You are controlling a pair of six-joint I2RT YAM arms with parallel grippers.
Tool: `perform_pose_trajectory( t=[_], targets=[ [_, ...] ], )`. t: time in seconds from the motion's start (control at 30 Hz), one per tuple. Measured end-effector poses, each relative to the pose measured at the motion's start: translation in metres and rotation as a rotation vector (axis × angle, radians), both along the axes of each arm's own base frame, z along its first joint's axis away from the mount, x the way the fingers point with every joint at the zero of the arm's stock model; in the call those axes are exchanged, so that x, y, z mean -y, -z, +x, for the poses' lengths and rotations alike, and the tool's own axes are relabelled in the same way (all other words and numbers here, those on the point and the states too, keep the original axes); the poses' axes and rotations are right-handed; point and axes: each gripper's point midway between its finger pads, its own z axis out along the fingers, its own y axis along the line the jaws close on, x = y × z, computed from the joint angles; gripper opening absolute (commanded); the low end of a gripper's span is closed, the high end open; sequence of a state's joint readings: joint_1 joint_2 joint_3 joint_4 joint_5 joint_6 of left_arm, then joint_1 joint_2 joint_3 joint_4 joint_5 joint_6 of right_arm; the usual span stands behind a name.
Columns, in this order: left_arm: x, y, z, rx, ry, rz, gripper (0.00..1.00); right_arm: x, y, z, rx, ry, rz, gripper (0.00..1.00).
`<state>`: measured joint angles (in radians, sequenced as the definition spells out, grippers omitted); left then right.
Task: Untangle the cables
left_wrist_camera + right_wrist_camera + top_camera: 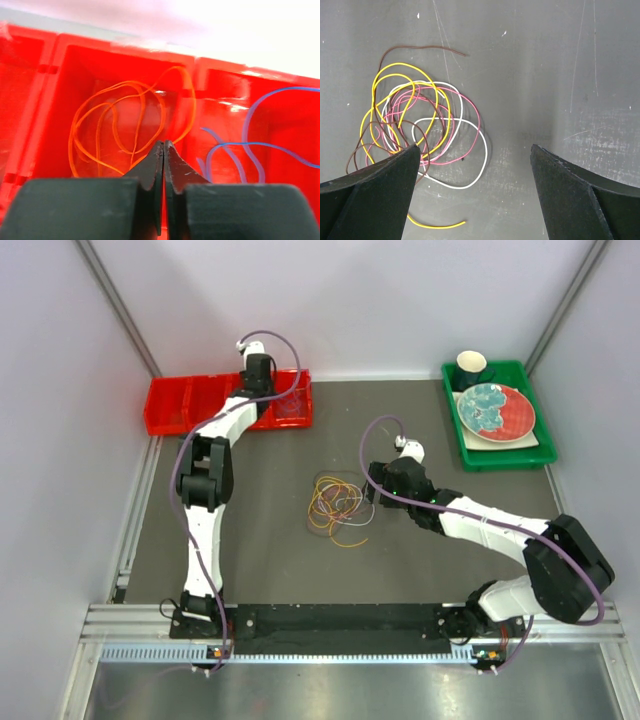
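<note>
My left gripper (pixel 163 144) hung over the red bin (pixel 195 75) at the upper left of the overhead view. Its fingers (pixel 150 170) were pressed together along their whole length, with an orange cable pinched between their tips. In my left wrist view the orange cable (pixel 120 86) lay looped on the floor of the compartment at the centre of the frame. A blue cable (pixel 245 135) curled in the compartment to its right. My closed tips lined up just left of the wall between those two compartments.

My right gripper (pixel 475 146) was held low over the dark table (pixel 545 75), near the centre of the overhead view, with its fingers (pixel 380 190) spread wide and holding nothing. The tangle of cables (pixel 338 502) lay on the table in the left half of my right wrist view. In it a yellow cable (pixel 400 65), a white cable (pixel 455 186), a pink cable (pixel 479 120) and a brown cable (pixel 420 47) crossed one another in loose loops. My left-hand finger in that view overlapped the lower edge of the tangle; I could not tell whether it touched.

At the upper right of the overhead view sat a green tray (pixel 500 455) holding a plate (pixel 495 410) and a cup (pixel 470 365).
</note>
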<state>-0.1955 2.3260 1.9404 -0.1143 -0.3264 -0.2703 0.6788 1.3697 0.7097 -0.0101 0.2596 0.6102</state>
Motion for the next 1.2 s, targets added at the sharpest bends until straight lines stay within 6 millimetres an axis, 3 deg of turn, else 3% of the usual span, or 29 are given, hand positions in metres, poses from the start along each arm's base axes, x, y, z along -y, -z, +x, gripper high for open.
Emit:
perform_pose_trajectory(
  t=[0.07, 0.27, 0.7, 0.83, 0.87, 0.93, 0.97, 1.07, 1.2],
  targets=[
    [-0.007, 0.002, 0.000, -0.006, -0.010, 0.002, 0.00, 0.000, 0.000, 0.000, 0.000, 0.000, 0.000, 0.90],
    [-0.034, 0.035, -0.016, -0.097, -0.051, 0.019, 0.00, 0.000, -0.001, 0.000, 0.000, 0.000, 0.000, 0.90],
    [-0.053, 0.042, -0.019, -0.118, -0.110, -0.029, 0.00, -0.001, 0.001, 0.002, -0.005, 0.000, -0.005, 0.90],
    [-0.059, 0.047, -0.025, -0.149, -0.134, -0.037, 0.19, -0.001, 0.001, 0.002, -0.005, 0.000, -0.005, 0.90],
    [-0.060, 0.047, -0.028, -0.158, -0.142, -0.039, 0.34, -0.001, 0.001, 0.002, -0.005, 0.000, -0.005, 0.90],
    [-0.063, 0.042, -0.032, -0.172, -0.159, -0.041, 0.49, -0.001, 0.001, 0.002, -0.005, 0.000, -0.005, 0.90],
    [-0.064, 0.036, -0.035, -0.171, -0.172, -0.046, 0.58, -0.001, 0.001, 0.002, -0.005, 0.000, -0.005, 0.90],
    [-0.065, 0.009, -0.041, -0.152, -0.188, -0.060, 0.67, -0.001, 0.001, 0.002, -0.005, -0.001, -0.005, 0.90],
    [-0.064, -0.048, -0.047, -0.075, -0.197, -0.103, 0.75, -0.001, 0.001, 0.002, -0.005, -0.003, -0.008, 0.90]
  ],
)
